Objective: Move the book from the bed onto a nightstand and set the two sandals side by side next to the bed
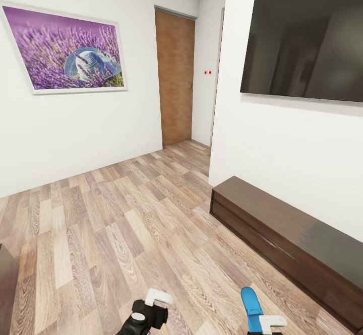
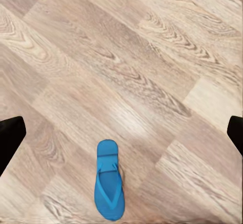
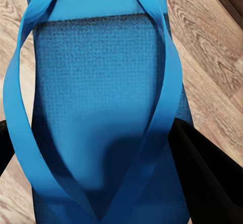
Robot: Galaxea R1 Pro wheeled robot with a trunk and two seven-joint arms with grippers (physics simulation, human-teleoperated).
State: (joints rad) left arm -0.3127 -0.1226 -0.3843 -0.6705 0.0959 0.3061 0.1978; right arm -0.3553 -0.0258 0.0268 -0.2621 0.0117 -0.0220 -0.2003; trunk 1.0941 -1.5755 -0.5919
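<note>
One blue sandal (image 3: 101, 107) is held in the right gripper (image 1: 264, 325) — its sole is seen close up in the right wrist view, with a dark finger (image 3: 207, 173) pressed against the strap side, and in the head view it stands up from the gripper above the wood-plank floor (image 1: 126, 214). The second sandal (image 2: 109, 181) lies flat on the floor, seen below the left gripper (image 1: 151, 310), whose fingers are spread wide with nothing between them. A lavender picture (image 1: 68, 50) hangs on the white wall, and a long dark bench (image 1: 282, 239) is seen at the right — under a dark wall screen (image 1: 302, 35).
</note>
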